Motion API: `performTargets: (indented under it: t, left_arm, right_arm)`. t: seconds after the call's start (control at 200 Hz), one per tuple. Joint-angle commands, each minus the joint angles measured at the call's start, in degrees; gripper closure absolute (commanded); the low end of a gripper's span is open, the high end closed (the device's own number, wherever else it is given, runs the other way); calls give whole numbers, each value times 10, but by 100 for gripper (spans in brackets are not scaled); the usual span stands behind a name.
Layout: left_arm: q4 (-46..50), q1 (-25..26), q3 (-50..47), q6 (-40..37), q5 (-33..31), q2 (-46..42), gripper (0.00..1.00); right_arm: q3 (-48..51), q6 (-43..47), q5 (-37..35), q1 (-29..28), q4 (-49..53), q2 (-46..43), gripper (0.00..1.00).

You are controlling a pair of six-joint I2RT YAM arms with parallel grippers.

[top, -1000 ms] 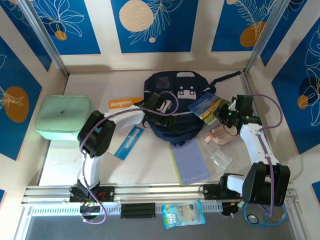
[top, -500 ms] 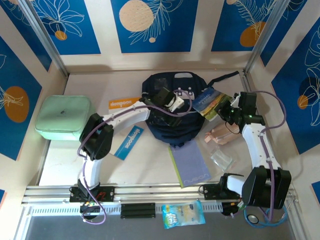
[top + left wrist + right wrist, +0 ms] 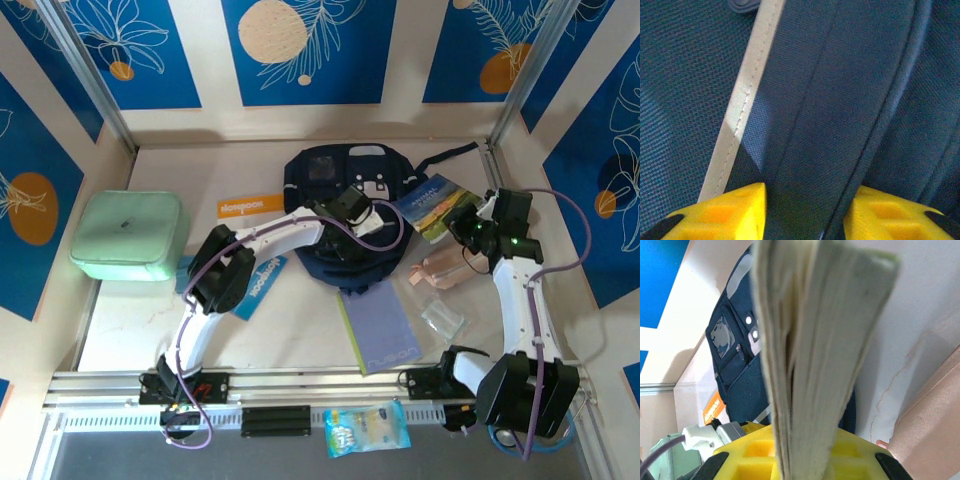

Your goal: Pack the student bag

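left gripper [image 3: 807, 212] up first: yellow fingers [image 3: 720, 215] closing in on a dark fold of the student bag [image 3: 690, 75], with a pale trim line running just off the left finger. the bag lies spread right beneath this hand, stretching away ahead of it. now the right gripper [image 3: 805, 460]: clamped on a thick book [image 3: 815, 340], pages edge-on between the fingers. the bag sits just left of this hand, and a pinkish-tan packet [image 3: 445, 270] lies close beside it, toward the arm's base.

A dark navy backpack [image 3: 340, 175] lies flat at the back middle of the tabletop [image 3: 180, 330], grey-white patch and light trim lines facing up, strap trailing right.
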State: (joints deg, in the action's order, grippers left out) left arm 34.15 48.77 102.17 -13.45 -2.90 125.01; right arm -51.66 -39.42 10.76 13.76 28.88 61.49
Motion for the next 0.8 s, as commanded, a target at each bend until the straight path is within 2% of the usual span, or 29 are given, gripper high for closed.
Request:
performTargets:
  t: [0.0, 0.155, 0.32, 0.56, 0.79]
  left_arm:
    - [-5, -1, 27, -5, -39, 3, 72]
    - [-57, -4, 7, 1, -49, -36, 87]
    - [-107, -23, 0, 38, -68, -71, 100]
    - [-161, -45, 15, 100, -123, -102, 100]
    - [-165, -53, 70, 140, -153, -96, 100]
  right_arm:
    - [-9, -2, 19, 9, -3, -26, 100]
    - [-16, -1, 0, 22, 23, -56, 100]
    - [-26, 1, -53, 30, 61, -96, 100]
    - [-57, 0, -34, 34, 113, -117, 100]
    - [-54, -10, -41, 35, 144, -125, 100]
